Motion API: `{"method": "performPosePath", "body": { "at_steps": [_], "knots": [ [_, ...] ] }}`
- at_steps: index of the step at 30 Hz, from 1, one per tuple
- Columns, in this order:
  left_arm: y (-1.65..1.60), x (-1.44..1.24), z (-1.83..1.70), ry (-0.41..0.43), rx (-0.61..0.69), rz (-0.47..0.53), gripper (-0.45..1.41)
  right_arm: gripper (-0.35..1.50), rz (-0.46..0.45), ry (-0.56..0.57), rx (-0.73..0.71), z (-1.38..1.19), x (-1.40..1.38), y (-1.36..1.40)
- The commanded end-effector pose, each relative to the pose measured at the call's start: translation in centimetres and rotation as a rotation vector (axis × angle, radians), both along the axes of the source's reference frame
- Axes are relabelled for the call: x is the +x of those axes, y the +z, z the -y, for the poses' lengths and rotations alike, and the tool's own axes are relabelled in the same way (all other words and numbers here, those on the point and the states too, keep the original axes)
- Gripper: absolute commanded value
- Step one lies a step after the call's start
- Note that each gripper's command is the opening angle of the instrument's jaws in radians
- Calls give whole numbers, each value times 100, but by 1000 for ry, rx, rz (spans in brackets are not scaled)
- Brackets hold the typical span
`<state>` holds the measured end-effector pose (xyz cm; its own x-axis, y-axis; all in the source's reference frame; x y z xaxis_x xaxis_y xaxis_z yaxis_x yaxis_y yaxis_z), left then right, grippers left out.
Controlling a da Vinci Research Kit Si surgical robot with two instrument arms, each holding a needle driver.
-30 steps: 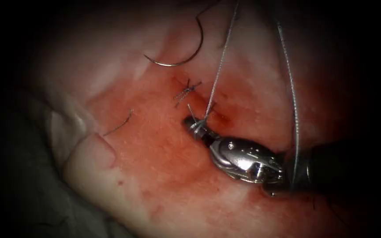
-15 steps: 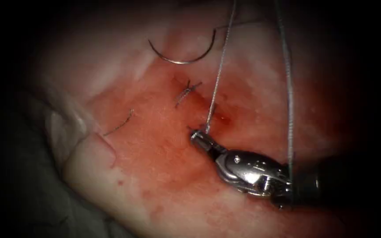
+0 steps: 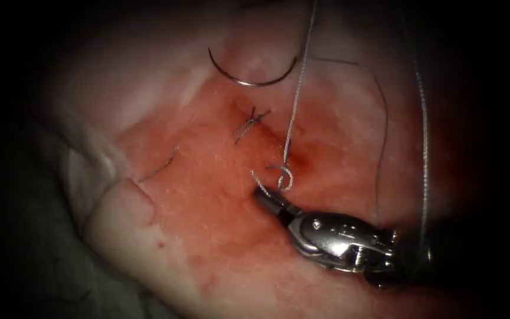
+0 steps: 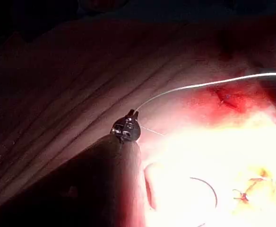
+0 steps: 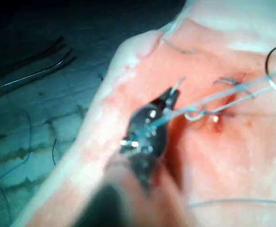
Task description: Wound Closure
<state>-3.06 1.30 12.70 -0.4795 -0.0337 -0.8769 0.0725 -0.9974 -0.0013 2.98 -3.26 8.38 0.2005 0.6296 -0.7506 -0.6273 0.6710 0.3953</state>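
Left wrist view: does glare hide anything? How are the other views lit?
Left wrist view: glare washes out the tissue around the needle, lying free on it; the left tool, shaft shadowed, grips the thread. Endoscope view: dark edges, highlights on the right tool, shut on the thread's short end. Right wrist view: tissue evenly lit.
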Motion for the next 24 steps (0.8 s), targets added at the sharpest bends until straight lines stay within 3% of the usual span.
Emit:
{"method": "performPosePath", "body": {
  "at_steps": [1,24],
  "knots": [
    [6,-9,-7,-6,-13,-1,-45,-35,-1,-3,1,8,7,4],
    [31,-37,-78,-108,-94,-14,-45,-35,7,-93,-2,37,29,10]
  ]
}}
